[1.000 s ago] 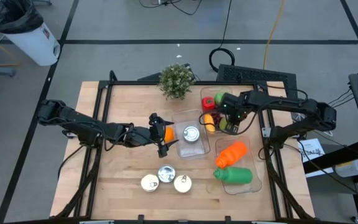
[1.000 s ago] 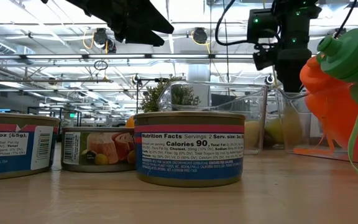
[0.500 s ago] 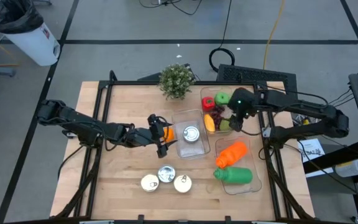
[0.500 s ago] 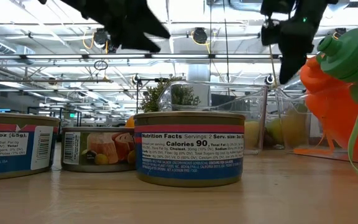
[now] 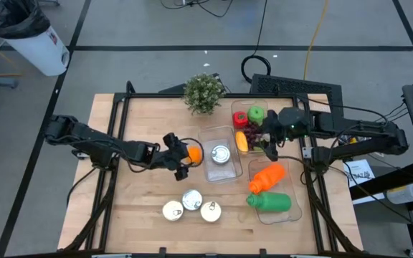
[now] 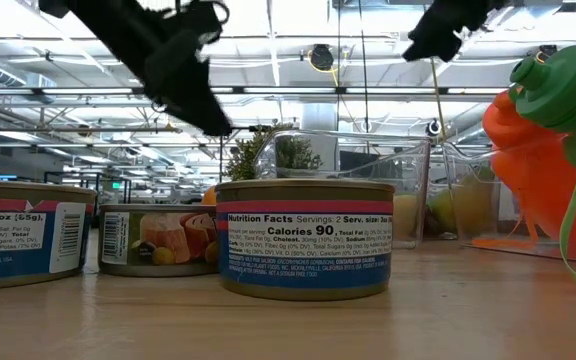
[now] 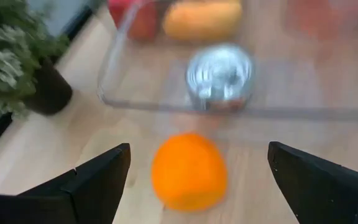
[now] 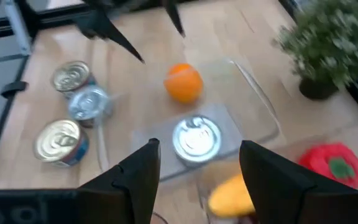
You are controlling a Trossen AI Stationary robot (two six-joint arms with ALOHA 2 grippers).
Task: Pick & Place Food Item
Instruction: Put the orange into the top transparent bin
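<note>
An orange (image 7: 188, 171) lies on the wooden table just left of a clear tray (image 5: 210, 136) that holds a tin can (image 5: 221, 154). My left gripper (image 7: 199, 148) is open wide, with the orange still ahead of and below its fingers. In the high view it (image 5: 183, 155) slants down at the orange (image 5: 193, 154) from the table's left. My right gripper (image 5: 269, 143) hangs open and raised above the fruit tray (image 5: 253, 147), with nothing between its fingers (image 8: 145, 171).
The fruit tray holds a red pepper (image 5: 240, 118), a green apple (image 5: 255, 113) and a yellow fruit (image 5: 241, 141). An orange bottle (image 5: 267, 175) and a green bottle (image 5: 269, 202) lie in a near-right tray. Three cans (image 5: 191, 204) stand near the front edge; a potted plant (image 5: 203, 93) stands at the back.
My right gripper has risen out of the fruit tray and tipped up from pointing down. My left gripper has tipped downward and sunk toward the orange, which has stayed in place.
</note>
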